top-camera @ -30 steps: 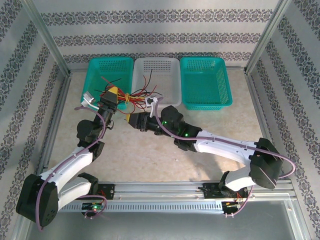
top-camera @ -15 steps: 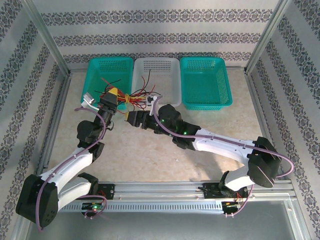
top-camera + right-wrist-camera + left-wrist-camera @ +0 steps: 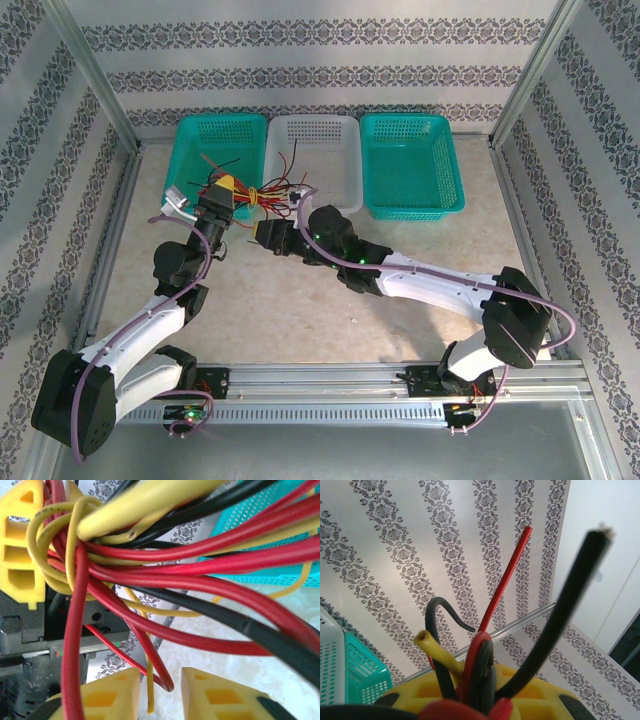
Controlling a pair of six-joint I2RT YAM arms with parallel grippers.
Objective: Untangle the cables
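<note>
The cables [image 3: 262, 192] are a red, black and yellow tangle hanging above the table in front of the baskets. My left gripper [image 3: 222, 192] is shut on one end of it. In the left wrist view, red, black and yellow strands [image 3: 506, 580] fan out from between its yellow fingers [image 3: 540, 692]. My right gripper [image 3: 266, 233] sits just below and right of the tangle. Its jaws [image 3: 160, 679] stand apart, with a thin red loop [image 3: 167, 677] and a yellow strand end hanging loose in the gap. The knotted bundle [image 3: 200, 560] crosses above them.
Three baskets stand in a row behind the tangle: teal [image 3: 235, 138], white [image 3: 335, 165] and teal [image 3: 410, 160]. Some strands reach over the rims of the left two. Aluminium posts and patterned walls close in the table. A rail [image 3: 320, 380] runs along the near edge.
My right arm has pushed forward and left, bringing its gripper closer under the tangle, and its jaws have narrowed. The left arm and its hold on the cables have not moved.
</note>
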